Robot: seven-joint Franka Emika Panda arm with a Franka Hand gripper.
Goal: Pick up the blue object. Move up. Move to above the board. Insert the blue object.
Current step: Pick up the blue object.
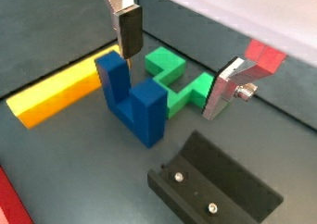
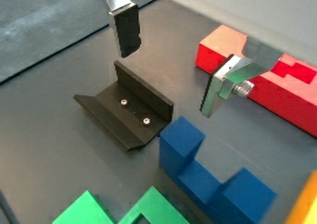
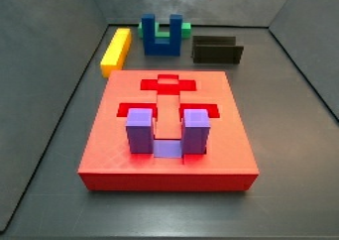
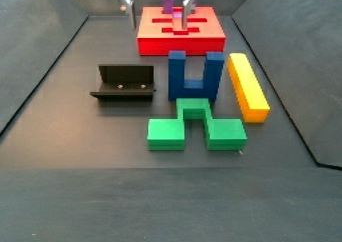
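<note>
The blue object (image 4: 195, 74) stands on the floor with its two prongs up, between the fixture (image 4: 127, 83) and the yellow bar (image 4: 247, 84); it also shows in both wrist views (image 1: 133, 98) (image 2: 210, 172). The board (image 3: 166, 125) is a large red slab, and a purple U-shaped block (image 3: 166, 133) sits in one of its recesses. My gripper (image 4: 158, 8) hangs high above the floor, open. In both wrist views the gripper (image 1: 171, 80) (image 2: 169, 81) has nothing between its fingers (image 1: 126, 29), and the blue object lies below, apart from them.
A green block (image 4: 194, 126) lies on the floor right beside the blue object. The yellow bar (image 3: 117, 49) lies along one wall of the bin. The dark fixture (image 2: 124, 107) stands on the floor near the board. Grey walls enclose the floor.
</note>
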